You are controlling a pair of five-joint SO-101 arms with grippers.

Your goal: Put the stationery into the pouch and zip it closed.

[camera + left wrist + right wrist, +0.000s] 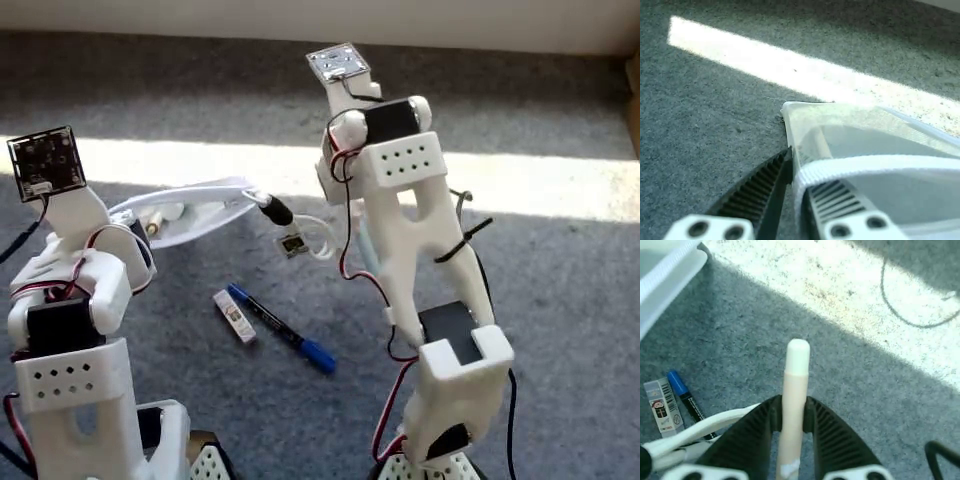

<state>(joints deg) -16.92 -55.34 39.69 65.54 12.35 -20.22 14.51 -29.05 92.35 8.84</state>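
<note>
Best: right gripper (792, 415), jaws pinching cream cylindrical stick (796, 365), goes tip-first & slow into translucent white mesh pouch (200, 210) at centre-left, rim pinched by jaws of left gripper (792, 200).

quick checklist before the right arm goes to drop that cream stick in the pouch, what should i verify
1. Left pincer grip on the pouch: ok, shut on its edge.
2. Right pincer grip on the cream stick: ok, clamped between both fingers.
3. Pouch mouth open wide enough: cannot tell.
4. Stick lined up over the pouch: not ok, the pouch sits off to one side, apart from it.
5. Blue marker and eraser packed: not ok, both lie on the carpet.
</note>
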